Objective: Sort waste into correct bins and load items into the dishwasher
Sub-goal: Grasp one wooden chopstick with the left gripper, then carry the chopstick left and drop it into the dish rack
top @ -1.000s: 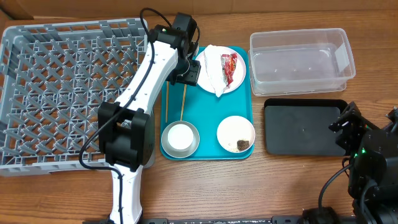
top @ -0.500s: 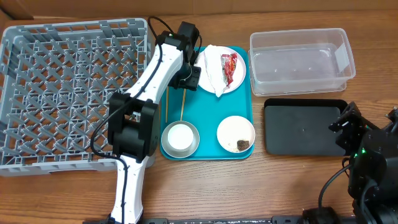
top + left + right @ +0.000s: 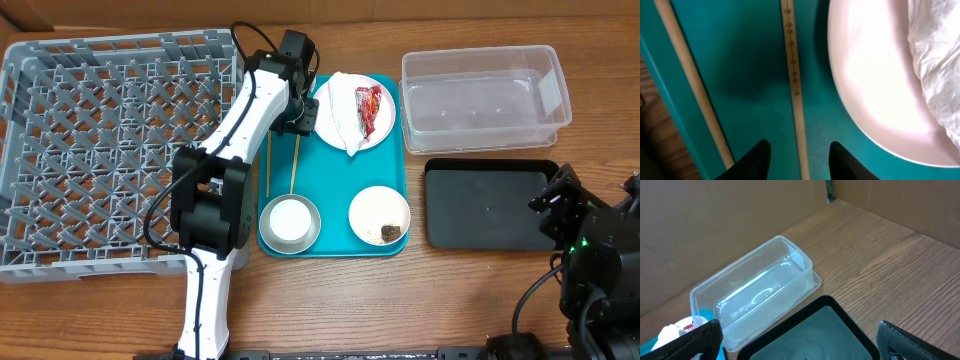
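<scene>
My left gripper (image 3: 299, 124) is low over the teal tray (image 3: 335, 185), next to the white plate (image 3: 389, 108). Its jaws are open and straddle one wooden chopstick (image 3: 794, 85) without touching it. The second chopstick (image 3: 690, 85) lies outside the left finger. The plate carries the crumpled napkin (image 3: 340, 115) and the red wrapper (image 3: 368, 108). A white cup (image 3: 290, 220) sits in the grey metal bowl (image 3: 265, 226). The small white bowl (image 3: 375, 208) holds a brown chunk (image 3: 390, 232). My right gripper (image 3: 802, 342) is wide open and empty above the black tray (image 3: 815, 335).
The grey dish rack (image 3: 110, 150) fills the left side of the table. The clear tub (image 3: 485, 90) stands at the back right, just behind the black tray (image 3: 490, 205). Cardboard walls close off the far side.
My left gripper's jaws have narrowed around the chopstick, and the left arm's elbow has swung to the right. The right arm has not moved.
</scene>
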`<state>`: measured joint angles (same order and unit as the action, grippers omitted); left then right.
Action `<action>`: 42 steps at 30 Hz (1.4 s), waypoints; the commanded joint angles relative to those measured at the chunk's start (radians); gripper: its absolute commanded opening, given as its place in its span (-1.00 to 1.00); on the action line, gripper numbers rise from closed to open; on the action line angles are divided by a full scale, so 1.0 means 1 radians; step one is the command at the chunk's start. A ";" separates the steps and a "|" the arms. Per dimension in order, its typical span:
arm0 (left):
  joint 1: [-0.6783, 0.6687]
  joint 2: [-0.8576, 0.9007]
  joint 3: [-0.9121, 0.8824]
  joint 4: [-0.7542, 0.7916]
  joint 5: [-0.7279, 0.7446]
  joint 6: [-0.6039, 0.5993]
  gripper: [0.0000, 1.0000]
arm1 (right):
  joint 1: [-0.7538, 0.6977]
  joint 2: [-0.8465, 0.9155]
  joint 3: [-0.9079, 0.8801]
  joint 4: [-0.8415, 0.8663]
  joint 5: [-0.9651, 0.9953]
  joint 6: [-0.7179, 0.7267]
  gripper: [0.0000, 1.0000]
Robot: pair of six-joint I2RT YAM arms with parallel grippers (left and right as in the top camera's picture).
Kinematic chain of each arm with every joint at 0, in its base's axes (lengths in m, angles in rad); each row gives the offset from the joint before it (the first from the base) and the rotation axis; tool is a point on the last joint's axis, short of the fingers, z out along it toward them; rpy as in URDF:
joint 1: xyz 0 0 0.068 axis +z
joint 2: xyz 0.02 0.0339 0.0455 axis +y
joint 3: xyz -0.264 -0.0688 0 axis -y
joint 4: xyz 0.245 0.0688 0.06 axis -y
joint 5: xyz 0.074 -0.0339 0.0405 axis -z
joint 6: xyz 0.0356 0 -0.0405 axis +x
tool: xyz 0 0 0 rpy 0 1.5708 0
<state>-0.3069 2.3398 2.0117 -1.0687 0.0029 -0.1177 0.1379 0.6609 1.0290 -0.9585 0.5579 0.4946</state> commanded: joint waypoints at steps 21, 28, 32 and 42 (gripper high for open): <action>-0.002 0.009 -0.143 0.084 0.028 -0.025 -0.92 | -0.005 -0.003 0.019 0.005 0.017 0.006 1.00; -0.001 0.006 0.178 -0.127 0.181 -0.042 -0.92 | -0.005 -0.003 0.019 0.005 0.017 0.006 1.00; 0.015 0.006 0.328 -0.240 0.172 -0.044 -0.92 | -0.005 -0.003 0.019 0.005 0.017 0.007 1.00; 0.183 0.006 0.607 -0.523 -0.122 -0.055 -0.92 | -0.005 -0.003 0.019 0.005 0.017 0.006 1.00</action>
<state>-0.1860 2.3455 2.5710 -1.5539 0.0322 -0.1535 0.1379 0.6609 1.0290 -0.9581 0.5583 0.4969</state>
